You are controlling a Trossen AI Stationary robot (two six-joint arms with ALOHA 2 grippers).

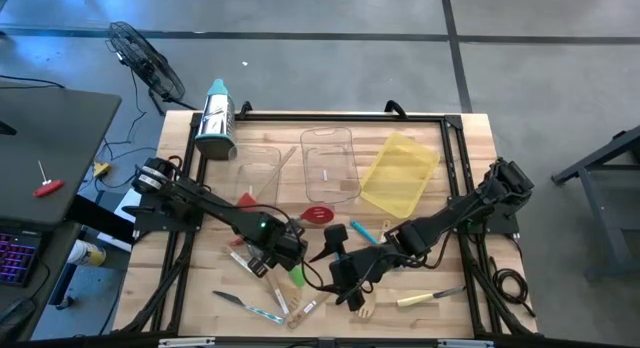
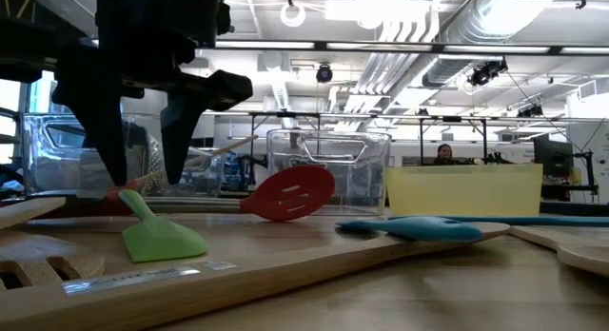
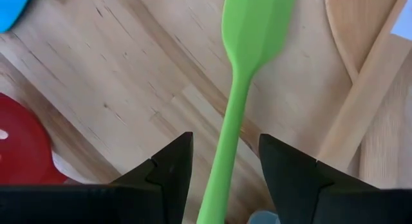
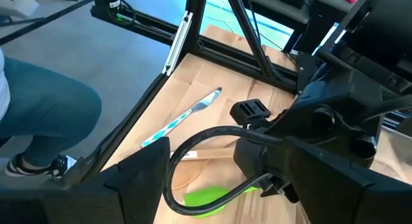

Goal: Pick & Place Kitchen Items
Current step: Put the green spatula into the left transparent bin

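Hovering low over the front middle of the table, left gripper (image 3: pixel 222 169) straddling the thin handle of the green silicone spatula (image 3: pixel 248 69), one dark finger on either side. Not squeezing yet by the look of it: slivers of bare wood showing between handle and fingers (image 3: pixel 170 169) in the left wrist view, so jaws partly apart rather than clamped. Spatula blade lying flat on the wooden table (image 1: pixel 190 278), pointing away from the wrist, handle tilting up toward the gripper in the low view.

Waiting just beside it to the right, right gripper (image 1: pixel 350 288), fingers spread wide and holding nothing, its camera looking across at the left arm's wrist and the green blade below it.

Resting nearby: red slotted spatula (image 2: pixel 290 191) just behind, head propped up off the boards; teal spatula (image 2: pixel 419 226) lying flat to the right; a small knife with a teal handle (image 4: pixel 183 118) near the front left corner. Standing along the back: clear plastic bins (image 1: pixel 330 163) and a yellow bin (image 1: pixel 400 173), well apart from the grippers.
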